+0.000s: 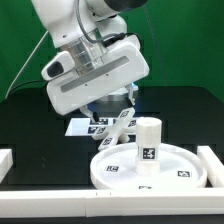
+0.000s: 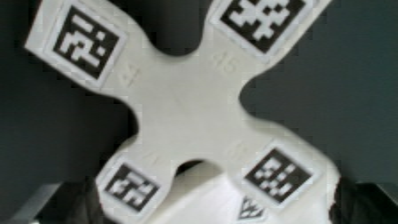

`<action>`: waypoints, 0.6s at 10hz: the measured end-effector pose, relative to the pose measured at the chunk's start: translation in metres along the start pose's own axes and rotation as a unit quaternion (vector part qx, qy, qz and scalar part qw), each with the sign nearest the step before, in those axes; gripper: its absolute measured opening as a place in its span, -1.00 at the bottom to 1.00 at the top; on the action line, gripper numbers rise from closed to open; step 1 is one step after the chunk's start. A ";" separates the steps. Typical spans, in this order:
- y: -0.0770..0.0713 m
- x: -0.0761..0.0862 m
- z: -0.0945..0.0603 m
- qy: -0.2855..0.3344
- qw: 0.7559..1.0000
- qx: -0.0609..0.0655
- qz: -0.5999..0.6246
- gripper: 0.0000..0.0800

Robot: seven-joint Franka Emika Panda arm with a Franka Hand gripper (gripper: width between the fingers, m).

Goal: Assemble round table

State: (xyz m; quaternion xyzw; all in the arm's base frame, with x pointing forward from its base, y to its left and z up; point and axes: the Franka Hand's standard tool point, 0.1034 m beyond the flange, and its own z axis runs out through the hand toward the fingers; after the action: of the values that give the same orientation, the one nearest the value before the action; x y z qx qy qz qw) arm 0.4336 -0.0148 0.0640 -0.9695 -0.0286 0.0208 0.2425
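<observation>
The cylinder leg [image 1: 148, 140] stands upright on the round disc [image 1: 150, 172] (seated, I'd guess); the base piece [image 2: 187, 110] is not yet attached, under the gripper [image 1: 115, 116], jaws wide apart.

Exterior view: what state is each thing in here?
End effector: open, poised over the base piece.
Base piece: loose, joined to nothing.
Leg: standing upright on the disc.
Round disc: lying flat on the table, rim up.
</observation>
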 end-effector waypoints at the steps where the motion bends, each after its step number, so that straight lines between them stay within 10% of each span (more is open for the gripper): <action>1: 0.004 0.000 0.003 0.002 1.000 -0.007 -0.023 0.62; 6: 0.006 -0.003 0.005 0.005 0.999 -0.024 -0.039 0.62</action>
State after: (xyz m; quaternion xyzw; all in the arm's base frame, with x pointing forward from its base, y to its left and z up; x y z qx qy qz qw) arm 0.4308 -0.0183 0.0567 -0.9732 -0.0658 0.0060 0.2201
